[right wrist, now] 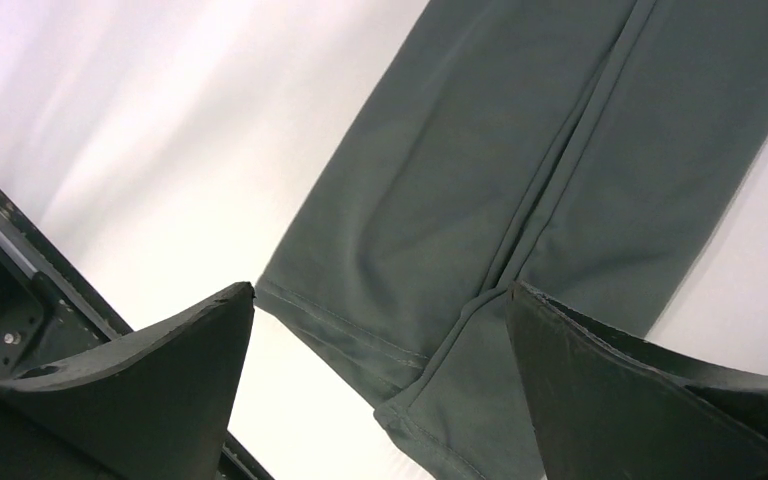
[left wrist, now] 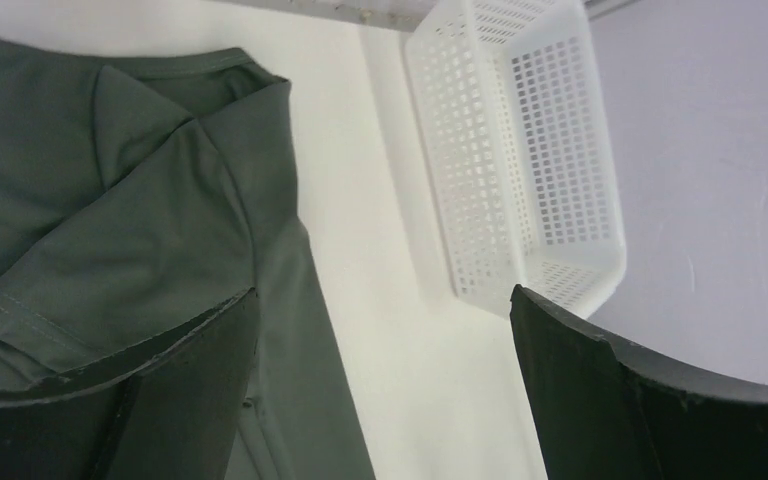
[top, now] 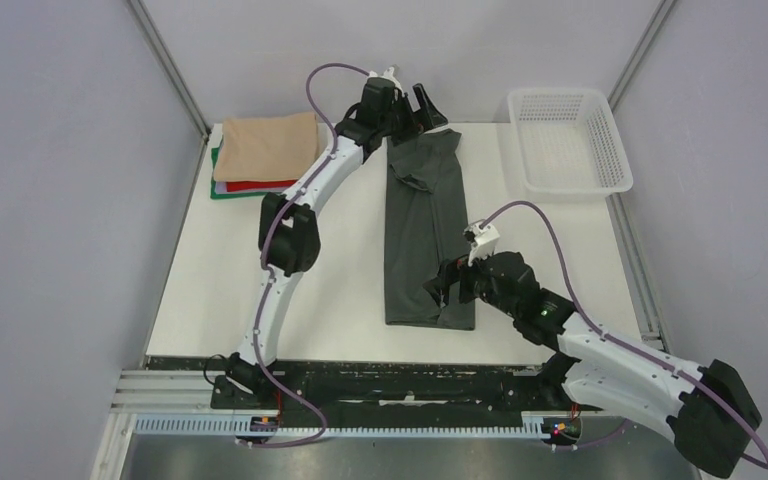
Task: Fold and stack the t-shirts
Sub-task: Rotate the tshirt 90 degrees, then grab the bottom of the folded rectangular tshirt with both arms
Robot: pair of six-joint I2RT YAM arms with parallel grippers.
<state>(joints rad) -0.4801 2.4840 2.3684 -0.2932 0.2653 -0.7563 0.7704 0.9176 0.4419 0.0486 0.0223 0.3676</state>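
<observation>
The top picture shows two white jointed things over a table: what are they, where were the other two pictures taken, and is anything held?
Those are two robot arms bolted at the near edge of the table. The top picture comes from a fixed camera above and behind them. The other two come from a camera on each wrist; the dark shapes at the bottom are that arm's tool fingers. The left tool hangs over the collar end of a dark grey t-shirt folded into a long strip; the right tool is over its hem end. Both tools are open and hold nothing. At the far left lies a stack of folded shirts, tan on top, red and green below. At the far right stands a white basket.
</observation>
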